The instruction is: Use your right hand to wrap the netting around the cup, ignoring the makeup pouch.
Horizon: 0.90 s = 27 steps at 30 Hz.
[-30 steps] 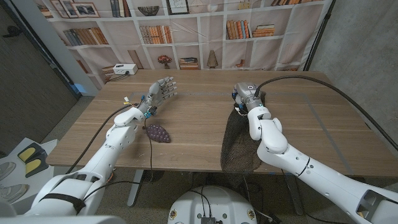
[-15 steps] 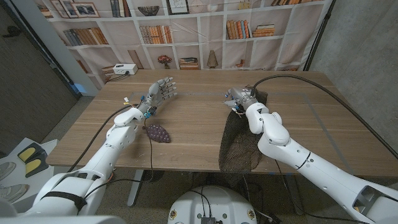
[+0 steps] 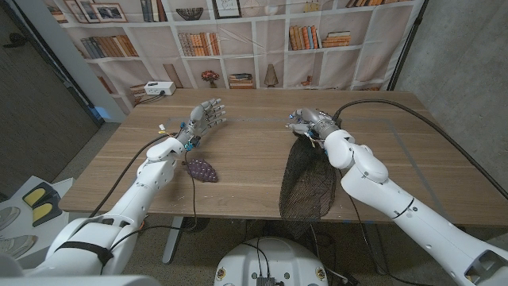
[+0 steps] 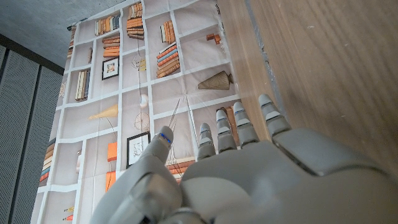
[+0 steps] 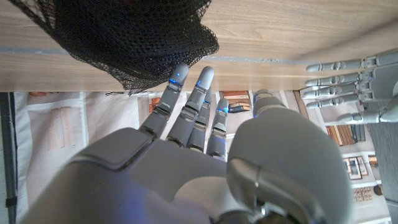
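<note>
Your right hand [image 3: 309, 122] is over the far half of the wooden table [image 3: 238, 171], fingers [image 5: 186, 118] partly curled and a bit apart, palm facing your left side. The black mesh netting [image 3: 305, 181] starts just under that hand and runs back toward you beneath the forearm, draping over the table's near edge. In the right wrist view the netting's bunched end [image 5: 134, 43] sits right at the fingertips, but you can't tell whether any finger actually has hold of it; nothing is clearly pinched. No cup can be made out: if it's there, it's hidden by the hand or the mesh.

Your left hand [image 3: 205, 117] is well apart from the right, same depth on the table, standing on its edge w/ fingers [image 4: 239, 124] straight, slightly spread, holding nothing. The left wrist view confirms that: fingers extended along the wood, nothing between them.

The small dark purple patterned makeup pouch [image 3: 202, 169] lies on the table near your left forearm, on the near side of the left hand, well away from the right hand and the netting.
</note>
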Tool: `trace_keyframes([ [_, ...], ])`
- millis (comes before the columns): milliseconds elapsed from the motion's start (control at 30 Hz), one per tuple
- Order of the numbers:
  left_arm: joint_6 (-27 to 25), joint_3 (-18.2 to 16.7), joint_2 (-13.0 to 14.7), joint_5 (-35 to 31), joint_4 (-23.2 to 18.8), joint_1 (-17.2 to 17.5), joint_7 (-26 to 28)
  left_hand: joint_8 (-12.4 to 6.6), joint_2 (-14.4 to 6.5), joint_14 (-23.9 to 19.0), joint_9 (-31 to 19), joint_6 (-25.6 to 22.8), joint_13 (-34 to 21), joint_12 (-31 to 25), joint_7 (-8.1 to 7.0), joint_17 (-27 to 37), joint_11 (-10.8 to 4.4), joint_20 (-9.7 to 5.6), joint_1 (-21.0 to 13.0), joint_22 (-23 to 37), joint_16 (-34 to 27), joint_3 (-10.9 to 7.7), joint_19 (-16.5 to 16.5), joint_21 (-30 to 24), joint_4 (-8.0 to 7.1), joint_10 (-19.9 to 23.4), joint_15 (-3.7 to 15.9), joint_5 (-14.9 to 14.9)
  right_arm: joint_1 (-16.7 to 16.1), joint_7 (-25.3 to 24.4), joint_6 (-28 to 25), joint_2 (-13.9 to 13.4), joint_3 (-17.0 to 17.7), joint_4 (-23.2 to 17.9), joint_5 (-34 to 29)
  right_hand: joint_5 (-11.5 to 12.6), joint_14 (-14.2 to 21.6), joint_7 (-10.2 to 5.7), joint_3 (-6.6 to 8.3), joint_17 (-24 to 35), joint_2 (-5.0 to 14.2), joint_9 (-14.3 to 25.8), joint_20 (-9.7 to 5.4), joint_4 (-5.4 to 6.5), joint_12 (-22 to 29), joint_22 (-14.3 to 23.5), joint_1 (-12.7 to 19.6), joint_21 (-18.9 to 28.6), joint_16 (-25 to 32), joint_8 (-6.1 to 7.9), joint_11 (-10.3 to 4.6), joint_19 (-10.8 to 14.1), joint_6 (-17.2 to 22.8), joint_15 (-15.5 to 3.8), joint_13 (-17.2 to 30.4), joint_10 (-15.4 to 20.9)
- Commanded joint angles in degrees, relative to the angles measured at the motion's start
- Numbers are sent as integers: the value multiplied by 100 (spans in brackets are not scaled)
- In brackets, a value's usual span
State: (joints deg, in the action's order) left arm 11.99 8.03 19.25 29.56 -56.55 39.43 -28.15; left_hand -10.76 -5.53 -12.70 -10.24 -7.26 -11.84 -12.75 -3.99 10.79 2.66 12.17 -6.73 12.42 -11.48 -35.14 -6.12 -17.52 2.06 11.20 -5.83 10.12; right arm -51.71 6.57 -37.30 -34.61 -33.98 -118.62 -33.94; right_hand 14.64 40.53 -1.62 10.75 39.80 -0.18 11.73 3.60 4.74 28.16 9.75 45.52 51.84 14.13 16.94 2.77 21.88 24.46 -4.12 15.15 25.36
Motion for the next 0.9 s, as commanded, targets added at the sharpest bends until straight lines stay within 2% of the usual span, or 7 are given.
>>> trace_keyframes([
  [33, 81, 25, -41, -29, 156, -96, -133, -19, -25, -46, -20, -42, -19, 5, 2, 24, 19, 16, 36, 4, 5, -32, -13, 25, -12, 44, -26, -27, -421, -23, -574, -747, 256, -1152, 468, 78, -154, -13, 85, -26, -45, 56, 105, -209, 135, 28, 244, -116, -65, 98, -131, -81, 331, -200, 72, 262],
  [167, 98, 45, -55, -43, 218, -140, -188, -20, -25, -46, -20, -45, -19, 6, 1, 24, 13, 16, 37, 4, 5, -33, -13, 25, -12, 41, -23, -27, -258, 345, -916, -1008, 63, -1404, 500, 101, -355, 13, 113, -60, -106, 92, 112, -310, 134, 27, 344, -201, -172, 22, -137, -160, 153, -202, 133, 111],
  [233, 104, 58, -54, -56, 226, -155, -213, -18, -25, -51, -20, -42, -19, 6, -5, 24, 7, 16, 37, 4, 3, -33, -13, 25, -12, 42, -29, -27, -190, 450, -1071, -1112, -32, -1512, 484, 109, -470, 34, 111, -72, -119, 113, 110, -320, 118, 28, 322, -238, -221, -36, -114, -158, 24, -169, 169, -26],
  [400, 75, 60, -32, -61, 123, -112, -219, -18, -24, -46, -20, -43, -19, 5, -5, 24, -2, 16, 38, 4, 6, -35, -14, 25, -12, 44, -24, -27, 98, 860, -1508, -1366, -373, -1774, 397, 115, -580, 30, 109, -94, -146, 123, 89, -338, 75, 29, 311, -279, -263, -48, -97, -168, 18, -133, 194, -193],
  [667, -26, 65, 31, -57, -181, 59, -152, -16, -21, -40, -20, -41, -19, 6, -13, 23, 15, 17, 40, 4, 9, -36, -13, 26, -11, 43, -28, -28, 715, 1696, -2384, -1804, -1256, -2249, -238, 127, -699, 27, 130, -143, -163, 129, 32, -384, 32, 30, 344, -317, -308, -88, -79, -157, -56, -103, 214, -328],
  [767, -51, 78, 46, -56, -249, 97, -147, -16, -19, -41, -20, -41, -19, 6, -11, 23, 4, 17, 40, 4, 9, -36, -13, 26, -11, 42, -27, -28, 1007, 2072, -2780, -1876, -1758, -2361, -735, 118, -711, 37, 79, -159, -218, 133, 27, -355, 32, 31, 251, -334, -304, -91, -73, -152, -52, -104, 221, -336],
  [900, -70, 101, 53, -54, -301, 120, -159, -16, -17, -40, -20, -41, -19, 6, -9, 23, 9, 17, 42, 4, 9, -36, -13, 27, -10, 44, -30, -28, 1226, 2525, -3032, -1952, -2179, -2480, -1216, 118, -730, 47, 4, -176, -289, 138, 13, -308, 35, 32, 113, -357, -297, -99, -80, -143, -56, -115, 232, -339],
])
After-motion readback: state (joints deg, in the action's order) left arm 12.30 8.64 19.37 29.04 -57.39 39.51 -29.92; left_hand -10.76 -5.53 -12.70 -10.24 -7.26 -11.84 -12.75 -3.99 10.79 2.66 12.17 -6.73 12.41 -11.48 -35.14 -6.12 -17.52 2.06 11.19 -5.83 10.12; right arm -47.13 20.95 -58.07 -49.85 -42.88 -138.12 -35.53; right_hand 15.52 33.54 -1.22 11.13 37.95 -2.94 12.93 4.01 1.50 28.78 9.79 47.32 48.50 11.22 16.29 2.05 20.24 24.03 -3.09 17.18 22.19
